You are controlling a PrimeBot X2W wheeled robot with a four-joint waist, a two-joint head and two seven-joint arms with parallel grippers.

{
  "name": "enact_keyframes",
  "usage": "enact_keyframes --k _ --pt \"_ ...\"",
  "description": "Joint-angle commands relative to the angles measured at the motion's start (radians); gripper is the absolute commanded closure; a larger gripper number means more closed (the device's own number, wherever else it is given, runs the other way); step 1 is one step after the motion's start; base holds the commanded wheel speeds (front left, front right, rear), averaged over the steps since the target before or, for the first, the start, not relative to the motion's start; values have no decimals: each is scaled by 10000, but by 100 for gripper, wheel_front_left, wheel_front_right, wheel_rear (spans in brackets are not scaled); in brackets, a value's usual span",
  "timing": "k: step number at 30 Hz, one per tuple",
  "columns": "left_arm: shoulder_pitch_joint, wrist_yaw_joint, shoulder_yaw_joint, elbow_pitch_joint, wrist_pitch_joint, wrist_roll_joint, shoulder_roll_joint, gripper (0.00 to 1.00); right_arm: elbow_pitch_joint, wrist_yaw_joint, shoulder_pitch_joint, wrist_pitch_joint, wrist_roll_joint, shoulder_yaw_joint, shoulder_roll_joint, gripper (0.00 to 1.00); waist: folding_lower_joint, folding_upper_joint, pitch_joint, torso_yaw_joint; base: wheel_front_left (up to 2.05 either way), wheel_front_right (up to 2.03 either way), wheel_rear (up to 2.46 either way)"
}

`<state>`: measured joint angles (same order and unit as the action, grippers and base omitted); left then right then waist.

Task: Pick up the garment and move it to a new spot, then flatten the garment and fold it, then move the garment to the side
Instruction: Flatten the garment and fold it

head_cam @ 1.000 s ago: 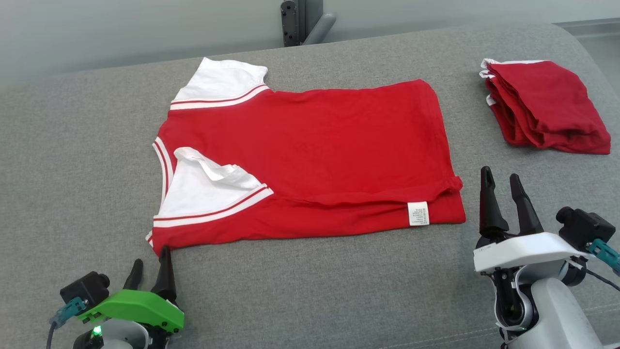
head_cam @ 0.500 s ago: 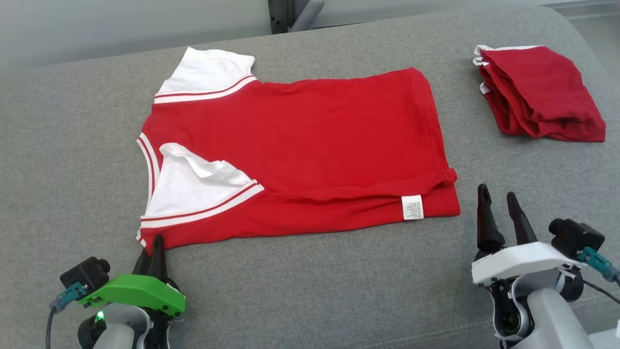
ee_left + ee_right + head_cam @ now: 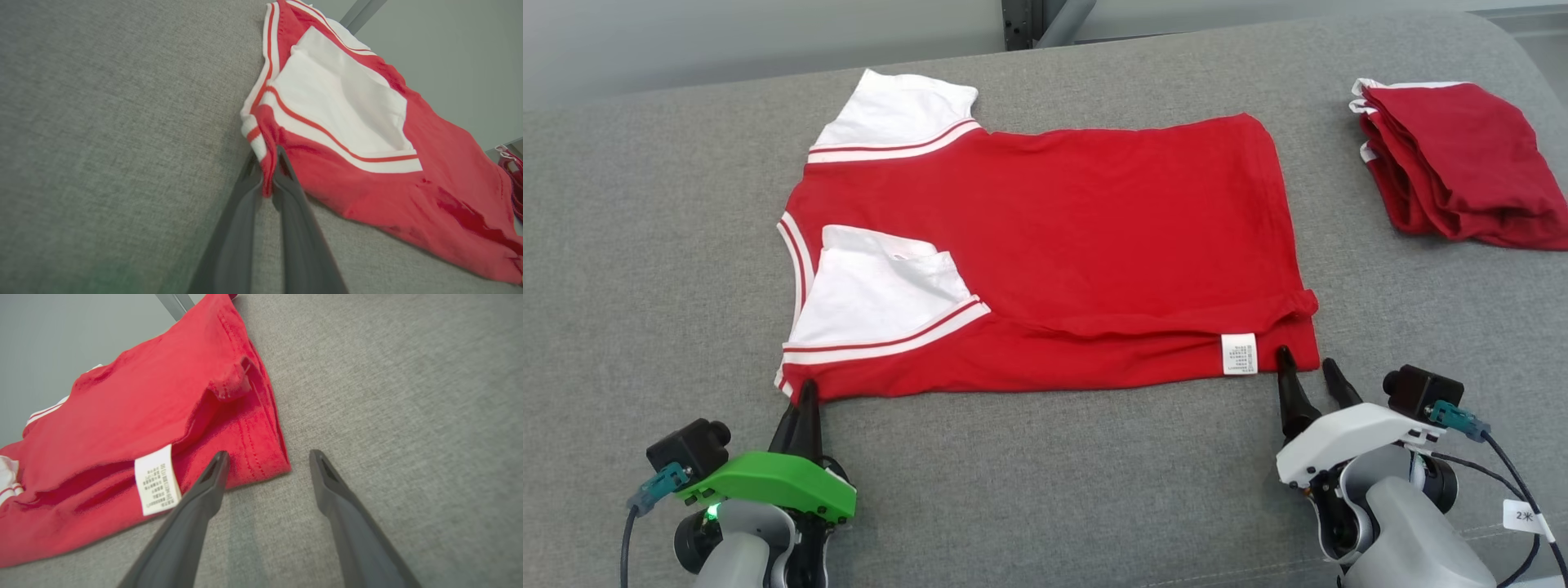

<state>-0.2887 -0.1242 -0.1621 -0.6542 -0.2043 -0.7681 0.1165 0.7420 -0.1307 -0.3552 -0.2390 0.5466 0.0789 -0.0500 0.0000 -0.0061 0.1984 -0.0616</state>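
The left gripper is pressed together and pinches the near left corner of the garment, beside the striped white sleeve. The right gripper stands spread at the near right corner: one fingertip is over the red hem, the other over the bare grey cushion. The garment, a red shirt, lies flat in the middle of the cushion. Its long axis runs left to right, with sleeves and collar to the robot's left and hem to the right. A white label sits near the right gripper. A folded red pile lies well apart, far right.
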Motion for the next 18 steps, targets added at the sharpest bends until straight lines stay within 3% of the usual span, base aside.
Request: enact_keyframes --k 1,2,3,4,8,12,18 --pt "-126 -43 -53 74 -77 -66 28 100 341 2 -213 -27 198 87 -9 0 0 61 -31 102 0 0 0" --pt "-100 -49 -92 107 -92 -81 14 100 579 2 -294 -29 303 160 -4 10 0 61 -50 133 0 0 0" --pt "-70 -55 -138 151 -111 -97 0 100 759 2 -384 -30 433 237 -1 41 0 61 -70 163 0 0 0" --pt "-37 -60 -167 177 -126 -116 -4 100 906 2 -474 -52 603 316 3 56 0 61 -91 193 0 0 0" --pt "124 -58 -248 285 -213 -172 2 100 1272 2 -766 -158 1073 591 10 99 0 61 -220 265 0 0 0" --pt "226 -64 -292 503 -310 -201 71 100 992 2 -826 -254 1795 638 -29 100 0 61 -381 292 0 0 0" --pt "591 -70 -281 1371 -433 -218 232 100 -67 2 -400 -262 1821 138 -70 100 0 61 -678 273 0 0 0"
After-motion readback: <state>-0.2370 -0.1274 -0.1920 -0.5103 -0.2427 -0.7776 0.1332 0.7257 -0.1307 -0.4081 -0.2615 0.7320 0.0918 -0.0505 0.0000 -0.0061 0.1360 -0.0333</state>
